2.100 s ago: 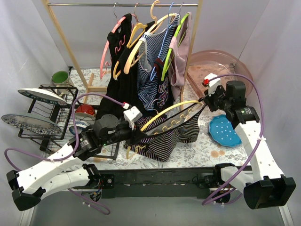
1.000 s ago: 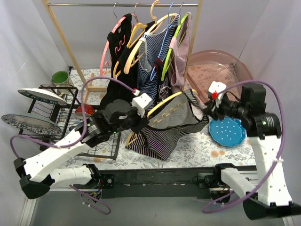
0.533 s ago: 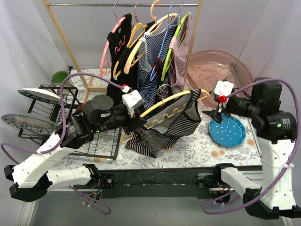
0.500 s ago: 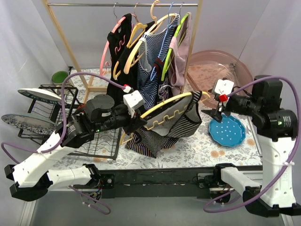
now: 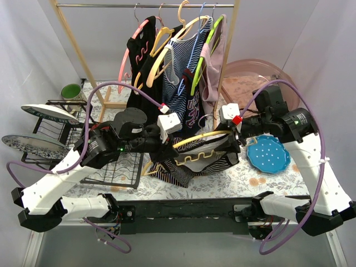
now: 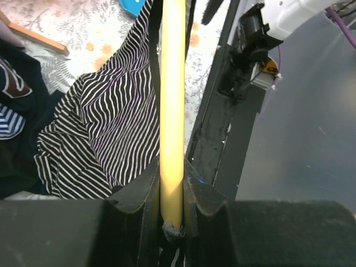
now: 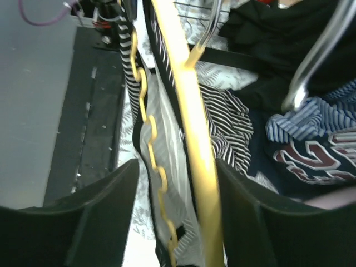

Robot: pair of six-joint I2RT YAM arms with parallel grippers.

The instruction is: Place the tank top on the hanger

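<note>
My left gripper (image 5: 168, 146) is shut on the left end of the pale-yellow hanger (image 5: 200, 136) and holds it above the table. The left wrist view shows its jaws (image 6: 171, 194) clamped on the yellow arm (image 6: 172, 83). The black striped tank top (image 5: 186, 169) hangs over the hanger, its hem bunched below; it also shows in the left wrist view (image 6: 100, 128). My right gripper (image 5: 236, 137) is open at the hanger's right end. In the right wrist view its fingers straddle the yellow arm (image 7: 194, 111), the wavy bar (image 7: 146, 111) and the top's pale inside (image 7: 167, 161). The grey hook (image 5: 207, 119) points up.
A clothes rail (image 5: 144, 5) at the back holds several hangers and garments just behind the hanger. A dish rack (image 5: 61, 139) with plates stands at the left, a green cup (image 5: 71, 90) behind it. A blue plate (image 5: 268, 153) and a pink basin (image 5: 261, 78) are at the right.
My right gripper has swung left from above the blue plate to the hanger's right end. The hanger has risen higher and more level. The left gripper has kept hold of it.
</note>
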